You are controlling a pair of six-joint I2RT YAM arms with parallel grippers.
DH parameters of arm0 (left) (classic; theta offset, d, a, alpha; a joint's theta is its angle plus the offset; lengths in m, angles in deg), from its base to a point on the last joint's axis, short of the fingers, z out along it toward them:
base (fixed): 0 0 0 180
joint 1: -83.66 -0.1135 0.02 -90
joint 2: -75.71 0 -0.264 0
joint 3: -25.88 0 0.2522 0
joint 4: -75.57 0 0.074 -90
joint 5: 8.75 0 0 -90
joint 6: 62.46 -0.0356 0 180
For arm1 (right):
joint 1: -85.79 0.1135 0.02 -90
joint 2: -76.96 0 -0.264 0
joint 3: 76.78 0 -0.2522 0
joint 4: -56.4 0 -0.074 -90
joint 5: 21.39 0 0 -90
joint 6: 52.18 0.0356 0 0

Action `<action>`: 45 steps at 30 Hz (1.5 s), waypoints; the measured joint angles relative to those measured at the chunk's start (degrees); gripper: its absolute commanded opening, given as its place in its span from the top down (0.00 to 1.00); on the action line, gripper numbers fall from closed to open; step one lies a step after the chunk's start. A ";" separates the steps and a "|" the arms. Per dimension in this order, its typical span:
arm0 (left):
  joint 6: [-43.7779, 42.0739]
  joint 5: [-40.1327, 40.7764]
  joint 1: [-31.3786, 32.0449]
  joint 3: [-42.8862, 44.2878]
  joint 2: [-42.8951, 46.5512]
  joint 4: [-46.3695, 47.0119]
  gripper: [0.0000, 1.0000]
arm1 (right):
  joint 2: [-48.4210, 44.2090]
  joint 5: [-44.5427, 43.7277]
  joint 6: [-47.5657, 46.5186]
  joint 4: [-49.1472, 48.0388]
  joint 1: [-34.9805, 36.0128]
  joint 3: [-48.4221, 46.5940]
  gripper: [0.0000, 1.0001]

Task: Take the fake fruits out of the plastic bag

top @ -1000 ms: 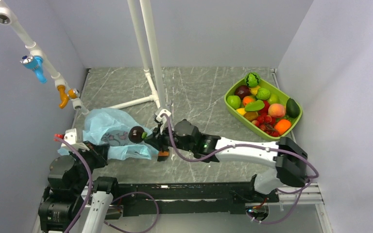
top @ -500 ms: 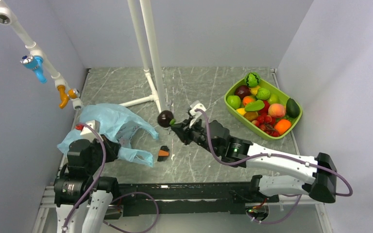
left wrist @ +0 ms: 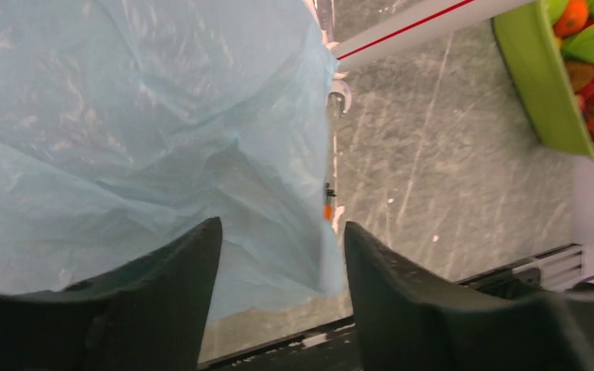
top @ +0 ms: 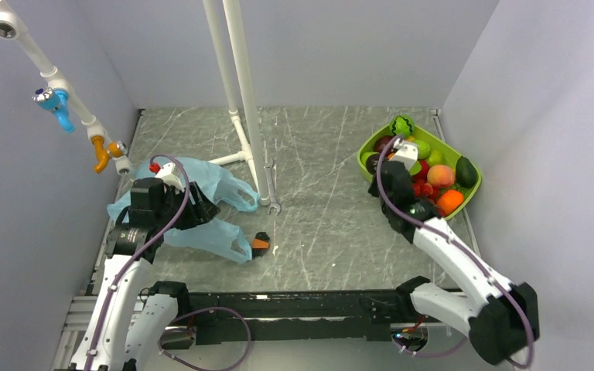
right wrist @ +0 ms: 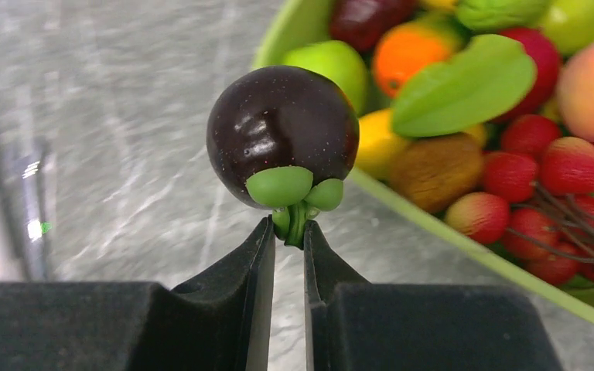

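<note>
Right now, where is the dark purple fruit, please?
Right wrist view: the dark fruit is stem-pinched in the right tool, at the green tray's rim.

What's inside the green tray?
Fake fruits: a peach, a striped melon, red berries, a flat green oval. Lower layers are buried, and from above the right gripper, holding a dark purple fruit by its stem, covers the tray's left part.

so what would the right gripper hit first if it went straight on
The right gripper, through the dark fruit it holds, would likely meet the green tray's near rim first; depth is hard to judge.
</note>
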 measured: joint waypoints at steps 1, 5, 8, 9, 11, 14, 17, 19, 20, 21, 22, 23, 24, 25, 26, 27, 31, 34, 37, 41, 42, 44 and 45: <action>0.37 -0.28 0.00 0.00 -0.02 0.13 0.24 | 2.43 0.33 0.26 0.50 -2.89 -1.01 1.00; 0.24 -0.70 0.00 0.42 1.11 -1.07 0.20 | 11.78 2.97 0.52 1.03 -11.78 -5.90 1.00; -0.28 -0.90 0.00 2.93 2.91 -4.24 0.18 | 18.80 4.76 0.07 1.64 -16.55 -11.47 1.00; -0.59 -1.11 0.00 4.28 3.96 -5.27 0.17 | 21.09 5.57 -0.20 1.73 -17.68 -13.60 1.00; -1.07 -1.51 0.00 7.06 6.49 -7.06 0.14 | 25.46 6.60 -1.01 1.92 -19.50 -17.66 0.97; -1.09 -2.01 0.00 10.27 11.47 -8.46 0.10 | 30.45 7.89 -2.29 2.73 -21.00 -21.99 0.91; -0.50 -2.67 0.00 12.81 17.49 -9.73 0.09 | 34.40 9.29 -3.45 3.93 -21.53 -24.85 0.86; 0.37 -3.13 0.02 14.19 20.15 -10.29 0.09 | 36.24 10.40 -3.85 4.83 -21.55 -25.83 0.82; 0.79 -3.32 0.02 14.75 20.92 -10.45 0.09 | 36.79 10.67 -3.91 5.38 -21.55 -25.99 0.79; 1.16 -3.56 0.02 15.32 21.38 -10.60 0.09 | 37.16 11.08 -3.93 5.88 -21.55 -25.99 0.76; 1.44 -3.74 0.02 15.87 21.51 -10.88 0.08 | 37.44 11.54 -3.93 6.34 -21.51 -25.99 0.73; 1.77 -3.89 0.02 16.41 21.51 -11.23 0.08 | 37.62 11.87 -3.93 6.56 -21.49 -25.99 0.70; 1.97 -4.02 0.02 17.03 21.46 -11.69 0.08 | 37.68 12.02 -3.85 6.62 -21.46 -25.99 0.67; 2.10 -4.11 0.02 17.75 21.40 -12.20 0.07 | 37.77 12.11 -3.91 6.67 -21.49 -26.01 0.64; 2.25 -4.15 0.02 18.64 21.31 -12.76 0.07 | 37.79 12.15 -3.89 6.82 -21.51 -26.05 0.60; 2.29 -4.15 0.02 19.74 21.22 -13.29 0.07 | 37.86 12.17 -3.91 7.17 -21.51 -26.21 0.55; 2.23 -3.96 0.02 24.48 20.70 -14.10 0.06 | 37.86 12.46 -3.91 9.22 -21.49 -27.15 0.38; 1.92 -2.71 0.02 28.20 20.31 -14.34 0.05 | 36.85 12.41 -4.02 10.95 -21.29 -27.17 0.32; 1.27 -0.92 0.02 31.30 20.24 -14.25 0.05 | 32.46 12.44 -4.09 13.29 -20.70 -26.29 0.29; 0.44 1.53 0.02 33.68 20.24 -13.31 0.04 | 19.71 13.33 -4.26 15.61 -18.75 -23.91 0.16; 0.20 2.08 0.02 34.05 20.22 -13.00 0.04 | 15.04 14.23 -4.35 15.72 -17.88 -22.93 0.11; -0.37 3.63 0.02 34.86 20.22 -12.35 0.04 | 4.50 17.66 -4.28 15.96 -16.41 -20.94 0.01; -0.61 4.52 0.02 35.17 20.22 -11.96 0.04 | -0.48 19.41 -4.15 16.06 -16.00 -20.37 0.00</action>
